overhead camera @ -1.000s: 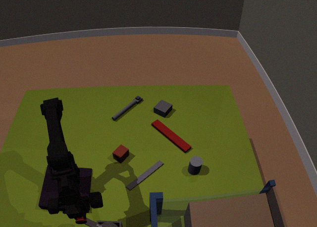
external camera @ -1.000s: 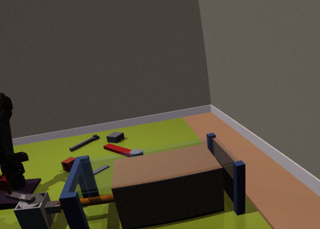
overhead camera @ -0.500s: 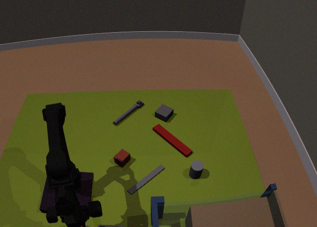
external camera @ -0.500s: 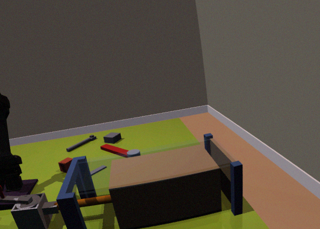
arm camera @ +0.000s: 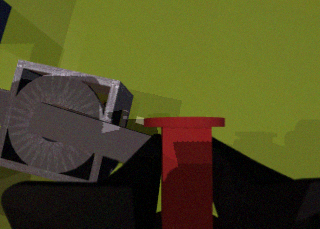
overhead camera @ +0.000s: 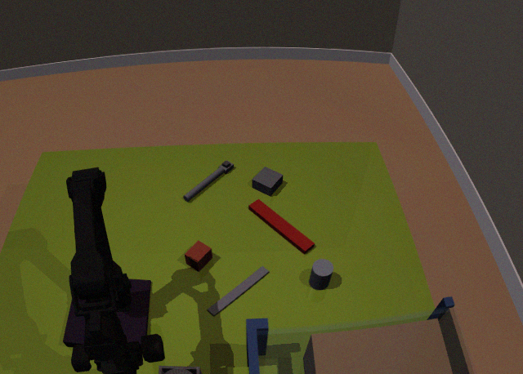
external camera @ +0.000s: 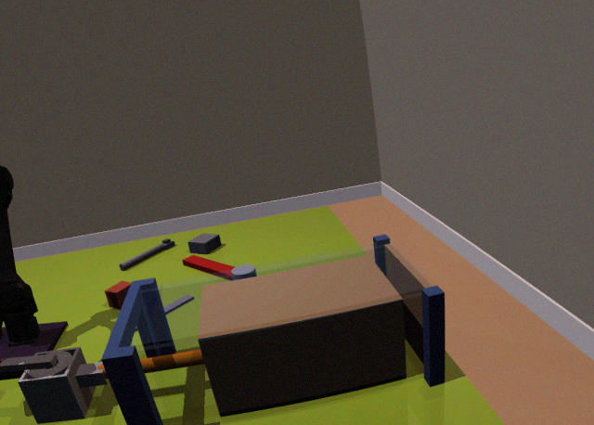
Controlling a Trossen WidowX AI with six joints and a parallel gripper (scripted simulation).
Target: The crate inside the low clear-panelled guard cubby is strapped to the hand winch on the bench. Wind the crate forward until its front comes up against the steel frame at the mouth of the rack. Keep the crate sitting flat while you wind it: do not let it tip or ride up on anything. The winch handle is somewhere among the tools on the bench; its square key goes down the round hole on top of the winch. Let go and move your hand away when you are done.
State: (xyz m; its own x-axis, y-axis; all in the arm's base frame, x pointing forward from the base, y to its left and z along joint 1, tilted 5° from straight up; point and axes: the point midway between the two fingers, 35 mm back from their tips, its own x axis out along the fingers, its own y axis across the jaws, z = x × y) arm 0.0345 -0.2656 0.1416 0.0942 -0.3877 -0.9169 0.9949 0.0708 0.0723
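At the wrist view's bottom centre, the pincer [arm camera: 180, 141], part-open, clamps the red grip [arm camera: 187, 164] (for cranking, presumably).

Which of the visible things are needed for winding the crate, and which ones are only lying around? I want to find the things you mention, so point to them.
Needed:
- winch [overhead camera: 179, 368] [external camera: 55, 393] [arm camera: 110, 84]
- red-gripped handle [arm camera: 187, 174]
- orange strap [external camera: 174, 360]
- crate [overhead camera: 380, 346] [external camera: 306, 358]
- blue frame [overhead camera: 252, 345] [external camera: 120, 354]

Lying around:
- red bar [overhead camera: 280, 225] [external camera: 206, 265]
- red block [overhead camera: 198, 255] [external camera: 116, 295]
- grey cylinder [overhead camera: 321, 273] [external camera: 243, 271]
- grey block [overhead camera: 267, 180] [external camera: 204, 243]
- ratchet-like tool [overhead camera: 207, 182] [external camera: 146, 255]
- flat grey strip [overhead camera: 239, 291] [external camera: 179, 303]
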